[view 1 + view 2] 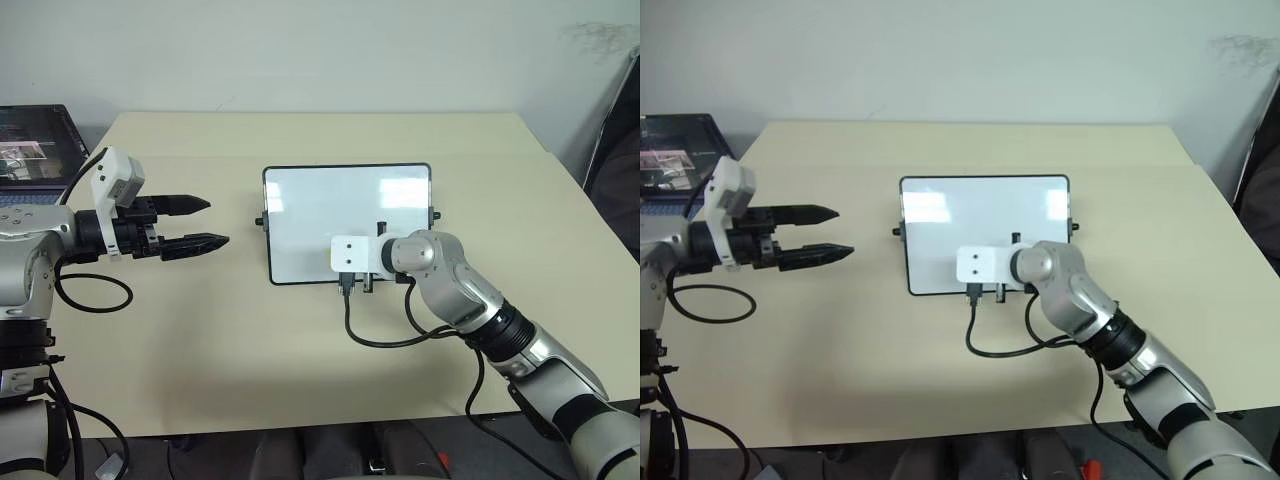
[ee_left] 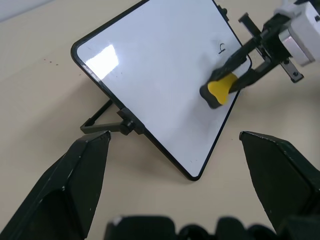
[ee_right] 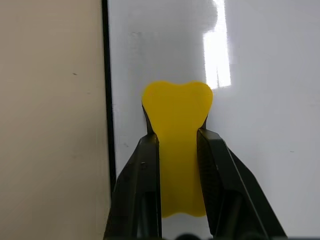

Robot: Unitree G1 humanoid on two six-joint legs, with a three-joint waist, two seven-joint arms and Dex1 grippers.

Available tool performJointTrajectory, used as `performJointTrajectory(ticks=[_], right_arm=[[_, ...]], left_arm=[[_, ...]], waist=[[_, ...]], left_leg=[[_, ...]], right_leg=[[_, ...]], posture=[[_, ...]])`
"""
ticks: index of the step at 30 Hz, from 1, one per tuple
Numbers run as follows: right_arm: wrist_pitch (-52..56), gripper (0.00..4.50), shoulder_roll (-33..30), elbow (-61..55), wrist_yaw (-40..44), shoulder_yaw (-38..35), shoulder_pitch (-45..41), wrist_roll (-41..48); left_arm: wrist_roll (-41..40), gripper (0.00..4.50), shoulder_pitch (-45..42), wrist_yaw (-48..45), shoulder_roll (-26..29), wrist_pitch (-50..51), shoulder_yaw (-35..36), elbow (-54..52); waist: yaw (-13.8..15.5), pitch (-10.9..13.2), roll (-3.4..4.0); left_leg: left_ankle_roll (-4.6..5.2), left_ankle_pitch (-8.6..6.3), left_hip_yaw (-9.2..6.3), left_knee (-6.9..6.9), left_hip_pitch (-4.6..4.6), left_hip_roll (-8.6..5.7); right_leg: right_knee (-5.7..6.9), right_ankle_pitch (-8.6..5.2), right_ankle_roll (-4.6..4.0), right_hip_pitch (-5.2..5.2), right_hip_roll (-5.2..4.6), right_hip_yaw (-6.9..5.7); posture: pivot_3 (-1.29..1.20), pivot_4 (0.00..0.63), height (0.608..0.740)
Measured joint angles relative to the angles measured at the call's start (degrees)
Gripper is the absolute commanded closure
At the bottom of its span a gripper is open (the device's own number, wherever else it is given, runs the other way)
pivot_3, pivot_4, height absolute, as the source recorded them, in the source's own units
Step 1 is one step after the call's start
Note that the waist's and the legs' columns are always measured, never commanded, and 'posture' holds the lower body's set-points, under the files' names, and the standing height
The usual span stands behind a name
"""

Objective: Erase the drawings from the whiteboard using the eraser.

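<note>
The whiteboard stands tilted on a small stand at mid-table, glossy white with a thin black frame. One small black drawing shows on it, just beyond the eraser. My right gripper is shut on the yellow eraser, whose dark underside lies at the board's surface close to its near edge. From the head views the wrist's white camera block covers that grip. My left gripper hovers open and empty to the left of the board, pointing toward it.
A laptop sits at the table's far left corner. A black cable loops from my right wrist over the tan table in front of the board. The board's stand sticks out at its left and right sides.
</note>
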Motion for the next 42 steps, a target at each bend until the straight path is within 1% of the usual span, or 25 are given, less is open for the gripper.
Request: performJointTrajectory(ticks=[7, 10, 13, 16, 18, 20, 24, 25, 27, 30, 34, 42], right_arm=[[0.2, 3.83, 0.0, -0.4, 0.5, 0.0, 0.4, -0.1], [2.9, 3.83, -0.1, -1.6, 2.1, -1.5, 0.3, 1.3], [8.9, 3.83, -0.4, -4.7, 4.4, -6.3, -0.8, 4.6], [14.4, 3.83, -0.8, -10.8, 5.4, -13.7, -5.6, 9.1], [15.9, 3.83, -3.1, -14.3, 5.6, -17.2, -7.3, 10.4], [16.9, 3.83, -6.3, -15.3, 5.1, -19.0, -7.2, 10.7], [15.8, 3.83, -13.5, -13.3, 2.8, -19.1, -3.0, 10.0], [14.8, 3.83, -15.1, -12.2, 2.2, -19.0, -1.8, 9.8], [12.9, 3.83, -16.8, -10.1, 1.0, -18.8, -0.2, 9.4], [9.8, 3.83, -17.3, -8.7, -0.7, -17.4, 1.1, 8.5], [7.0, 3.83, -17.0, -6.3, -2.4, -15.8, 2.3, 7.8], [6.0, 3.83, -15.9, -4.9, -3.4, -15.6, 1.2, 7.8]], left_arm=[[0.0, 0.0, 0.0, -0.4, 0.2, 0.1, 0.0, 0.0], [0.1, 0.0, 0.0, -0.4, 0.2, 0.0, 0.0, 0.0], [0.2, 0.0, 0.0, -0.4, 0.2, 0.0, 0.0, 0.0], [0.2, 0.0, 0.0, -0.5, 0.1, 0.0, 0.0, 0.0], [0.3, 0.0, -0.1, -0.8, 0.1, -0.1, -0.1, 0.0], [0.5, 0.0, -0.3, -0.9, 0.1, -0.1, -0.3, 0.1], [0.8, 0.0, -1.8, -1.1, -0.1, -0.3, -1.1, 0.7], [0.9, 0.0, -1.9, -1.1, -0.1, -0.4, -1.1, 0.7], [1.0, 0.0, -1.9, -1.1, -0.2, -0.7, -1.1, 1.0], [1.1, 0.0, -1.9, -1.1, -0.4, -0.9, -1.2, 1.0], [1.1, 0.0, -1.8, -1.1, -0.4, -0.9, -1.3, 1.0], [1.0, 0.0, -1.8, -1.1, -0.4, -0.9, -1.3, 0.9]], waist=[[0.0, 0.0, 0.0], [0.3, 0.0, 0.02], [0.4, 0.1, 0.08], [0.5, 0.1, 0.11], [0.5, 0.1, 0.08], [0.7, 0.1, 0.07], [0.7, 0.1, 0.09], [0.6, 0.1, 0.09], [0.6, 0.1, 0.1], [0.0, 0.1, 0.11], [-0.2, 0.1, 0.13], [-0.2, 0.1, 0.13]], left_leg=[[0.0, 0.0, 0.0, 0.0, 0.04, 0.0], [0.0, 0.0, 0.0, -0.01, 0.01, 0.0], [-0.01, 0.01, -0.03, 0.01, -0.31, 0.0], [-0.01, 0.0, -0.12, -0.02, -0.53, 0.0], [-0.01, -0.01, -0.13, -0.03, -0.56, 0.0], [-0.02, -0.03, -0.08, -0.06, -0.6, -0.04], [-0.02, -0.03, 0.0, -0.05, -0.63, -0.09], [-0.02, -0.03, 0.02, -0.05, -0.62, -0.1], [-0.02, -0.03, 0.02, -0.05, -0.61, -0.09], [-0.02, -0.03, 0.04, -0.07, -0.57, 0.03], [-0.01, -0.03, 0.02, -0.08, -0.57, 0.06], [-0.02, -0.03, 0.08, -0.03, -0.58, 0.0]], right_leg=[[0.0, 0.0, 0.0, 0.02, 0.0, 0.01], [0.0, 0.0, 0.0, 0.0, 0.0, 0.02], [-0.01, 0.01, 0.0, -0.23, 0.0, -0.02], [-0.06, 0.01, -0.01, -0.42, 0.0, -0.06], [-0.1, 0.05, -0.11, -0.42, -0.01, -0.12], [-0.14, 0.07, -0.29, -0.41, -0.03, -0.19], [-0.17, 0.03, -0.25, -0.42, -0.03, -0.13], [-0.17, -0.07, -0.08, -0.42, -0.03, -0.11], [-0.15, -0.07, -0.08, -0.42, -0.02, -0.1], [-0.09, -0.07, -0.08, -0.5, 0.02, -0.01], [-0.05, -0.09, -0.11, -0.52, 0.07, -0.02], [-0.05, -0.07, -0.09, -0.52, 0.1, 0.02]], posture=[[0.0, 0.15, 0.74], [0.0, 0.15, 0.74], [0.0, 0.15, 0.74], [0.0, 0.15, 0.74], [0.0, 0.15, 0.74], [0.0, 0.15, 0.74], [0.0, 0.15, 0.74], [0.0, 0.15, 0.74], [0.0, 0.15, 0.74], [0.0, 0.15, 0.74], [0.0, 0.15, 0.74], [0.0, 0.15, 0.74]])
